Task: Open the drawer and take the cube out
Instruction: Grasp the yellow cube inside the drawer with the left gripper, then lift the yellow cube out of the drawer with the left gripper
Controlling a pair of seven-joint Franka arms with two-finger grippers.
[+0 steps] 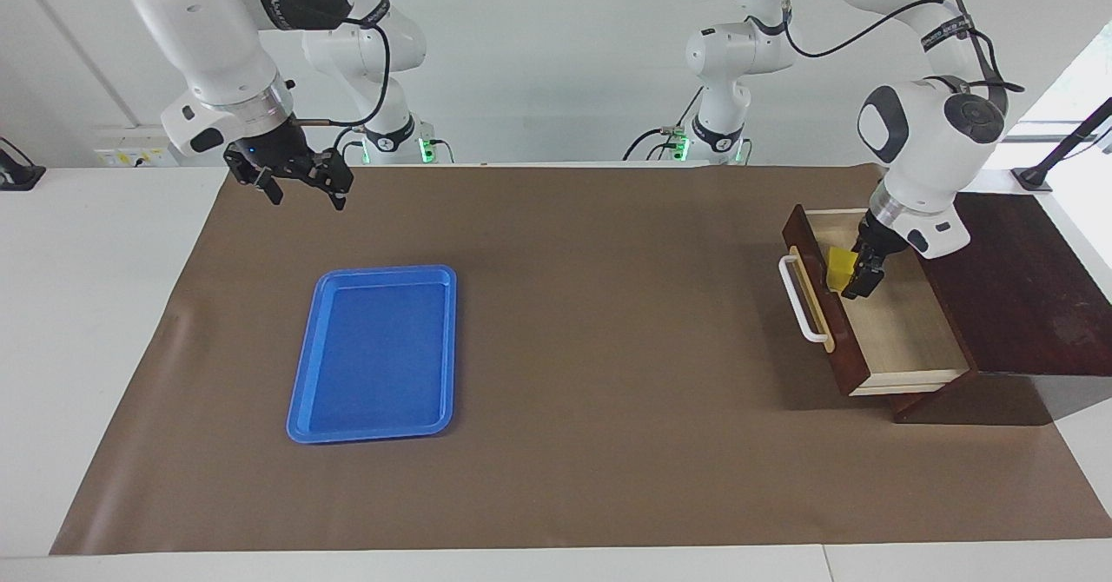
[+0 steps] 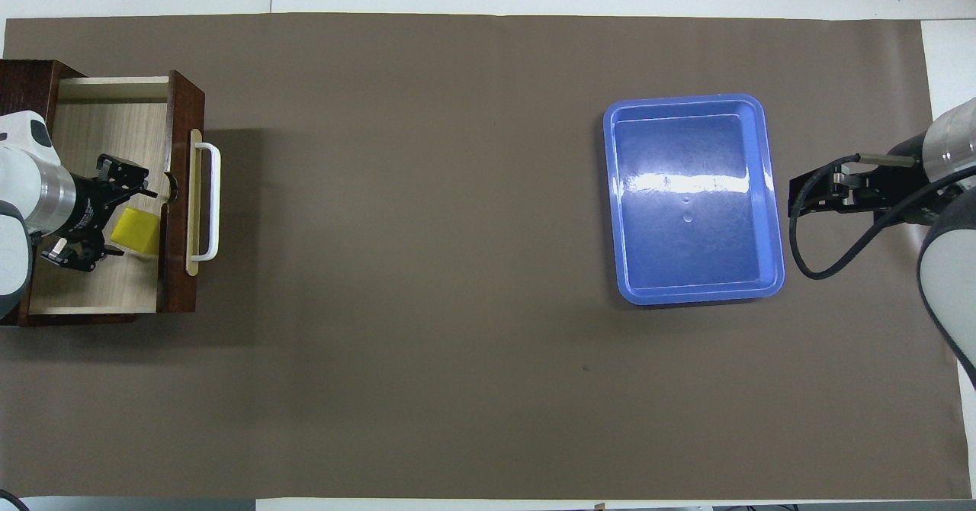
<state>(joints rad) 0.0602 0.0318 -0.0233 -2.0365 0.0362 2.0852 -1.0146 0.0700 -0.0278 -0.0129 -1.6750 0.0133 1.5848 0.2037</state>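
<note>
The drawer of the sloped dark wooden box stands pulled open at the left arm's end of the table, its white bar handle facing the middle. The yellow cube sits inside on the pale wood, close to the drawer's front wall. My left gripper reaches down into the drawer, fingers open on either side of the cube. In the overhead view the drawer, the cube and the left gripper show the same. My right gripper waits open and empty above the table at the right arm's end.
An empty blue plastic tray lies on the brown mat toward the right arm's end, also seen from overhead. The brown mat covers most of the white table.
</note>
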